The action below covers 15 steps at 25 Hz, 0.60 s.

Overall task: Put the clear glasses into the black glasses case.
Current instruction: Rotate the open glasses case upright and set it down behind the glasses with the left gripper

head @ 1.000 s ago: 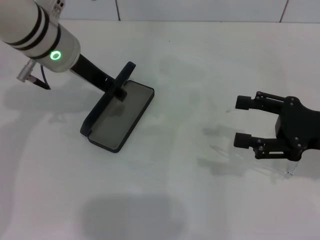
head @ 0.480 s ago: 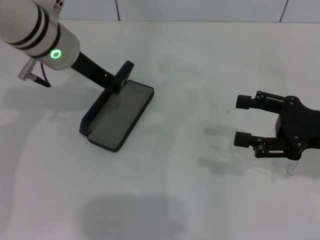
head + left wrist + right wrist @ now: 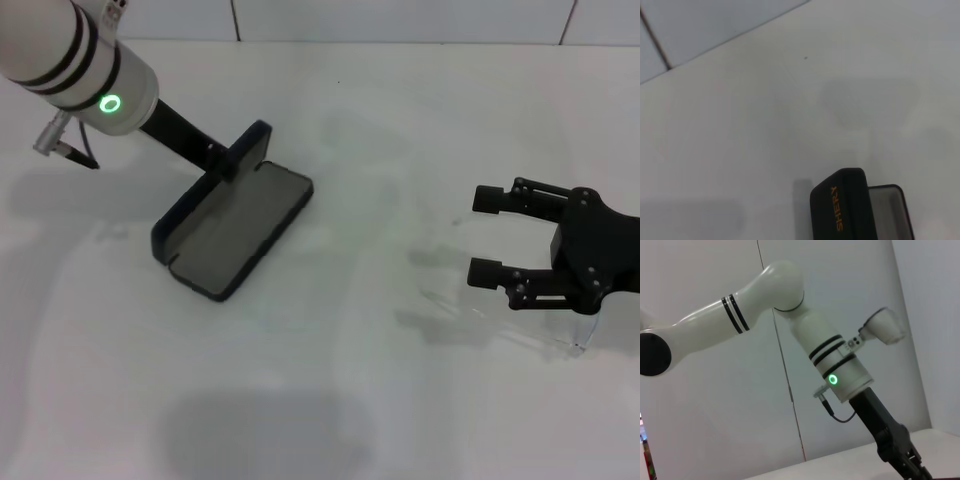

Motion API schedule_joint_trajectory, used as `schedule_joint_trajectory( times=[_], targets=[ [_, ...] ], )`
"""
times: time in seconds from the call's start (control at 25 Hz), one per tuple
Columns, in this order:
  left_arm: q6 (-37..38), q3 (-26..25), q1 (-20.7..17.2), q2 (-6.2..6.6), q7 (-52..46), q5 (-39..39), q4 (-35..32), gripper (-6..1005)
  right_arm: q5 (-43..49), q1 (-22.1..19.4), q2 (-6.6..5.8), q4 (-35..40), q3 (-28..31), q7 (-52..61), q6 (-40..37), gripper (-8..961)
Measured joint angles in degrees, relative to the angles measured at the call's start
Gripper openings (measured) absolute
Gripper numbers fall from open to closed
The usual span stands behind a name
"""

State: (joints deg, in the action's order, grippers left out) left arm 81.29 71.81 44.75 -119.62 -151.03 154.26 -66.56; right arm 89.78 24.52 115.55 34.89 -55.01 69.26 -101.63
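The black glasses case (image 3: 240,225) lies open left of centre, its grey lining facing up and its lid (image 3: 205,195) raised along the left side. In the left wrist view the lid (image 3: 840,207) shows orange lettering. My left gripper (image 3: 232,160) is against the far end of the lid. The clear glasses (image 3: 500,322) lie on the table at the right, only faintly visible and partly under my right gripper (image 3: 487,236). That gripper is open well above them, with nothing between its fingers.
The white table (image 3: 360,400) spreads around both things, and a tiled wall runs along its far edge. The right wrist view shows the left arm (image 3: 835,370) reaching down to the table.
The case lid has swung further out to the left and the case has shifted slightly. My left gripper moved left with it. The right gripper has stayed where it was.
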Motion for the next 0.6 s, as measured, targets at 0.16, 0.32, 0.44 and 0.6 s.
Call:
schedule_joint_trajectory(
  times=[0.16, 0.32, 0.44, 0.6],
  targets=[
    [2.1, 0.0, -0.3, 0.01, 2.0, -2.1, -2.6, 222, 0.0, 0.0, 0.02, 0.0, 0.0, 0.0, 0.0, 853],
    [4.1, 0.7, -0.3, 0.00, 4.3, -4.2, -4.3, 217, -0.7, -0.1, 0.00, 0.0, 0.0, -0.3, 0.0, 853],
    [4.8, 2.7, -0.4, 0.01, 6.8, -5.0, -5.8, 216, -1.7, -0.6, -0.09, 0.0, 0.1, -1.0, 0.0, 853],
    [4.6, 9.6, -1.7, -0.11, 11.0, -5.2, -8.9, 215, -2.9, -1.2, -0.21, 0.0, 0.8, -1.5, -0.2, 852]
  ],
)
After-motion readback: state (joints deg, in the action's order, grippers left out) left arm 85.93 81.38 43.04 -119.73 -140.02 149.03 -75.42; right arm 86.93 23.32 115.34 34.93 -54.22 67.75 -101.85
